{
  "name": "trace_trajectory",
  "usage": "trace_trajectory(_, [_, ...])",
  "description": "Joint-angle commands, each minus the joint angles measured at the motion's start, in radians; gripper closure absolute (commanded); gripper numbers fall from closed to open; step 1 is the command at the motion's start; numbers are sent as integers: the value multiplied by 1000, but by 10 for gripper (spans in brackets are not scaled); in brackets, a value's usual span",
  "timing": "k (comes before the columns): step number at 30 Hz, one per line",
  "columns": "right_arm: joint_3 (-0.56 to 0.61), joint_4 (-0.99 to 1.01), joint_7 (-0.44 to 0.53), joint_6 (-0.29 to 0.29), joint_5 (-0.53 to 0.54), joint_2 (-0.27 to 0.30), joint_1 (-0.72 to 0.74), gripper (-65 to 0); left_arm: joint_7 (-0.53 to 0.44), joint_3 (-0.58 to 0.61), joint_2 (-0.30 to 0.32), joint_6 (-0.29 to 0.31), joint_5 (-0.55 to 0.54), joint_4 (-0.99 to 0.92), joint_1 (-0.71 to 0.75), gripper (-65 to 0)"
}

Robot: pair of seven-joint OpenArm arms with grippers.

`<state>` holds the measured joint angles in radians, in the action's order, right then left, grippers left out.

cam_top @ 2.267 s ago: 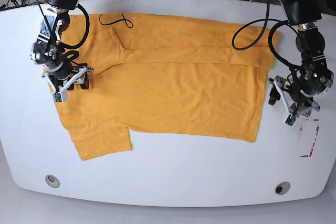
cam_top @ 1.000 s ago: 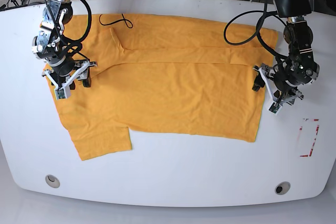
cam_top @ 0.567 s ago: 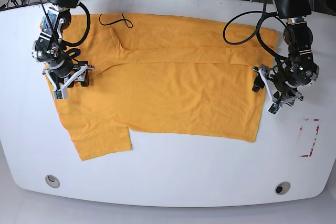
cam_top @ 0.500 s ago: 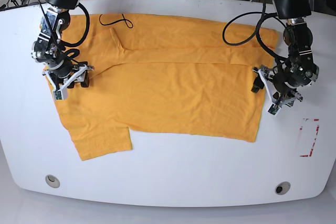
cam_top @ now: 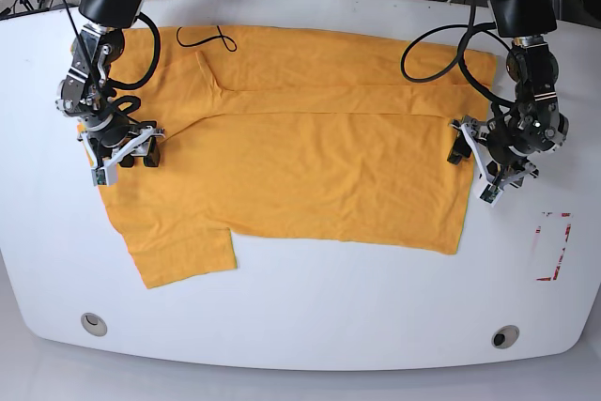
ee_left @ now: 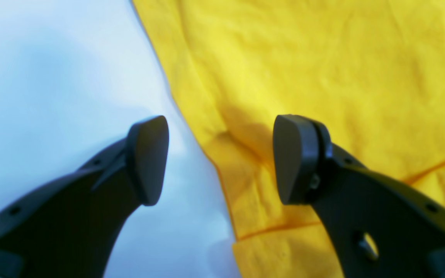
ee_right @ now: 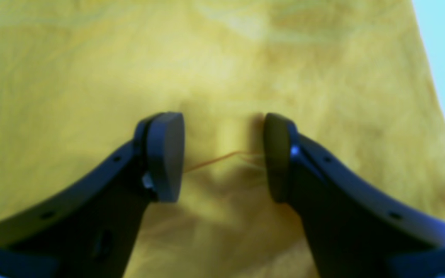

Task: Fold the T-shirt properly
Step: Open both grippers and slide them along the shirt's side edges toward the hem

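The orange-yellow T-shirt [cam_top: 310, 166] lies flat across the white table [cam_top: 329, 307], its far long side folded in and one sleeve sticking out at the front left. A thin black squiggle [cam_top: 207, 37] sits near its far left edge. My left gripper [cam_top: 472, 174] is open at the shirt's right edge. In the left wrist view that gripper [ee_left: 220, 158] straddles the hem, one finger over the table and one over the T-shirt [ee_left: 323, 58]. My right gripper [cam_top: 124, 164] is open, low over the left edge. In the right wrist view this gripper [ee_right: 222, 154] frames a small ridge of the T-shirt [ee_right: 91, 58].
A red-marked outline [cam_top: 554, 246] lies on the table to the right of the shirt. Two round holes [cam_top: 93, 324] [cam_top: 505, 336] sit near the front edge. Cables hang behind the table's far edge.
Both grippers have come a little lower over the shirt's edges. The right one has hardly shifted sideways in the base view. The shirt has not moved.
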<state>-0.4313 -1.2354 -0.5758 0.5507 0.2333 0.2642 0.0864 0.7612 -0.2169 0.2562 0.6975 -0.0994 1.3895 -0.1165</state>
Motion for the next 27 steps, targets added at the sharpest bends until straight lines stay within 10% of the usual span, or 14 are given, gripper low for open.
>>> trace_trajectory(1, [-3,-23,-36,5,-10,14,18,-317,-14,-4,14,1,-16,48,-18,-394])
trace_trajectory(27, [-5,-108,-46,7,-4,24,33,-322,28,-1,15,1,-7,110,-24,-394])
